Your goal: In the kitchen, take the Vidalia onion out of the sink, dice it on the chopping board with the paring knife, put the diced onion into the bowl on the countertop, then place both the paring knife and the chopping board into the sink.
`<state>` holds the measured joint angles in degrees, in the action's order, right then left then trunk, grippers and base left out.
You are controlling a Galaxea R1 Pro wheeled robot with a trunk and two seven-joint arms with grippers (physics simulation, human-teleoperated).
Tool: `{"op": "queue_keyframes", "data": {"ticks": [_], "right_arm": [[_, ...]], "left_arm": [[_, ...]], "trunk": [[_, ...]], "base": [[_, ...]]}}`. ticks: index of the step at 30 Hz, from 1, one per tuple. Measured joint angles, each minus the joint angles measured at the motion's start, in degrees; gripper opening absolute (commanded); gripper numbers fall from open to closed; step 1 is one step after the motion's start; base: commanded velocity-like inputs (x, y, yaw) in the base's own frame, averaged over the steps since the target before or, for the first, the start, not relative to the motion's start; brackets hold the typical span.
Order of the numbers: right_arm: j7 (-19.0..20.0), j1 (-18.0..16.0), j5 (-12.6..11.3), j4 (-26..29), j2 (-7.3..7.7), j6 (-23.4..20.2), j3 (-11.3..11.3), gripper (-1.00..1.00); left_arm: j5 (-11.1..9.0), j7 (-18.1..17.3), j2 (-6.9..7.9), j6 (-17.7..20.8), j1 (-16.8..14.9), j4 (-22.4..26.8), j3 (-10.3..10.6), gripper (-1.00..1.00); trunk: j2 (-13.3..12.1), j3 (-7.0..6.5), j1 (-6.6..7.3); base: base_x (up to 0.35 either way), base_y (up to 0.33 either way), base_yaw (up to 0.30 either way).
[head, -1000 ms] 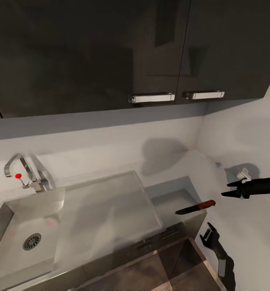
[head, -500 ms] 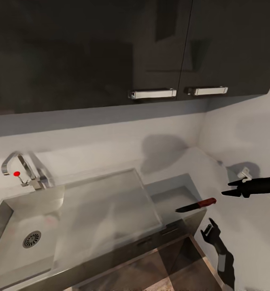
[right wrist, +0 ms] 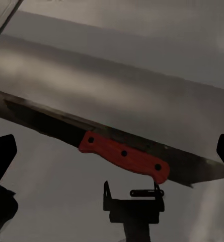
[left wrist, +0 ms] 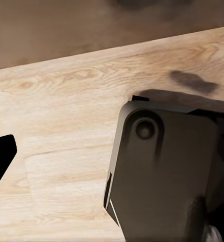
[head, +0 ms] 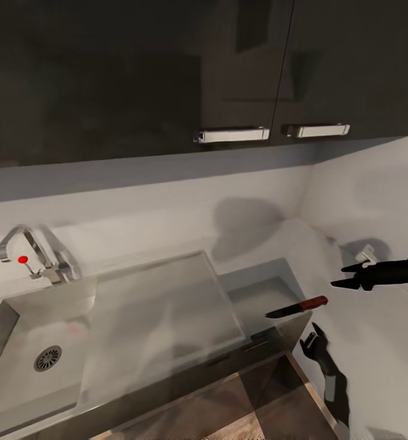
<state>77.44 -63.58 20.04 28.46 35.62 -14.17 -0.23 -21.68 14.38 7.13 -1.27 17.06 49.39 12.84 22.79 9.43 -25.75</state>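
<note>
Your right gripper (head: pixel 344 276) has its two black fingers spread apart, holding nothing; it sits just beyond and to the right of the knife (head: pixel 296 307), reaching in from the right. In the right wrist view both fingertips (right wrist: pixel 2 151) stand wide at the frame's edges with the knife (right wrist: pixel 123 155) lying between them, apart from both.

Your left gripper (head: pixel 314 343) hangs below the knife, off the counter's front edge, fingers parted and empty. Its wrist view looks down on pale wood-grain floor (left wrist: pixel 66 151).

The knife lies flat at the right end of the countertop (head: pixel 271 293). Its long axis runs roughly along the counter: the dark pointed blade aims toward the sink (head: pixel 38 342), the red riveted handle away from it.

The sink is a smooth steel basin, well left of the knife, with a round drain (head: pixel 48 358) and nothing in it. A curved tap (head: pixel 20 247) with a red knob stands behind it. Glossy dark cabinets (head: pixel 167 79) with metal bar handles hang above.
</note>
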Motion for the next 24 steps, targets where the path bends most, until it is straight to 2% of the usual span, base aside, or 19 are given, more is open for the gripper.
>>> {"op": "queue_keyframes", "data": {"ticks": [11,17,24], "right_arm": [[-0.3,0.0,0.0,0.3,-0.99,-0.2,0.1,1.0],[-0.3,0.0,0.0,0.3,-1.04,-0.2,0.1,1.0],[-0.3,0.0,0.0,0.3,-1.06,-0.1,0.1,1.0]], "left_arm": [[0.0,0.0,-0.33,0.0,0.0,-0.5,0.0,1.0],[0.0,0.0,-0.93,0.0,0.0,-0.6,0.0,1.0],[0.0,0.0,-0.97,0.0,0.0,-0.6,0.0,1.0]], "trunk": [[0.0,1.05,0.0],[0.0,1.62,0.0],[0.0,2.28,0.0]], "base": [[0.0,0.0,0.0],[0.0,0.0,0.0],[0.0,0.0,0.0]]}}
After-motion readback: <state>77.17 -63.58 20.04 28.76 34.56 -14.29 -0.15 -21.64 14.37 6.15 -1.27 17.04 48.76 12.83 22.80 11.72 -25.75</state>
